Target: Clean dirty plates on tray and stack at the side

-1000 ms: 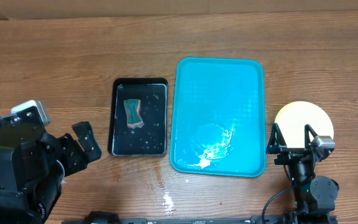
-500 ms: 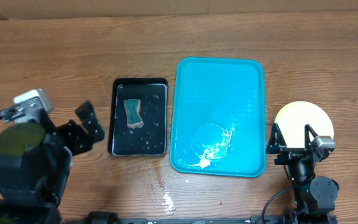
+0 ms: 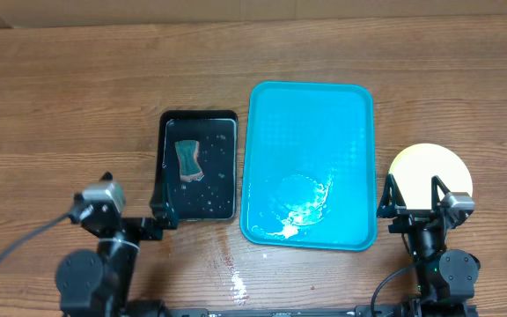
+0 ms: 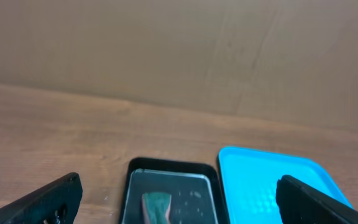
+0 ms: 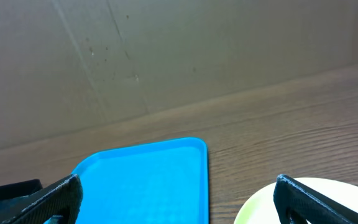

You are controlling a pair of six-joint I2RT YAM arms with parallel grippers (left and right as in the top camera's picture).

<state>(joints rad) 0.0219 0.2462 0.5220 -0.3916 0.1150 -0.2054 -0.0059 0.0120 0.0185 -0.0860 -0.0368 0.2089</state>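
The turquoise tray (image 3: pixel 311 114) lies mid-table with no plate on it, only a wet patch (image 3: pixel 302 202) near its front. The yellow-green rimmed plates (image 3: pixel 429 167) sit to its right as one round pile; I cannot tell how many. My right gripper (image 3: pixel 412 201) is open and empty at the pile's near edge. The right wrist view shows the gripper (image 5: pixel 179 196), a plate rim (image 5: pixel 260 205) and the tray (image 5: pixel 142 180). My left gripper (image 3: pixel 136 220) is open and empty by the front left corner of a black tray. The left wrist view also shows it (image 4: pixel 179 199).
A smaller black tray (image 3: pixel 158 167) left of the turquoise one holds a green sponge (image 3: pixel 188 159) and water drops; it also shows in the left wrist view (image 4: pixel 169 167). Water drops (image 3: pixel 238 283) lie on the wood at the front. A cardboard wall (image 4: pixel 179 50) stands behind the table.
My left arm has swung in from the far left and folded down to the front edge, its gripper now beside the black tray's corner. The right arm and plates have not moved.
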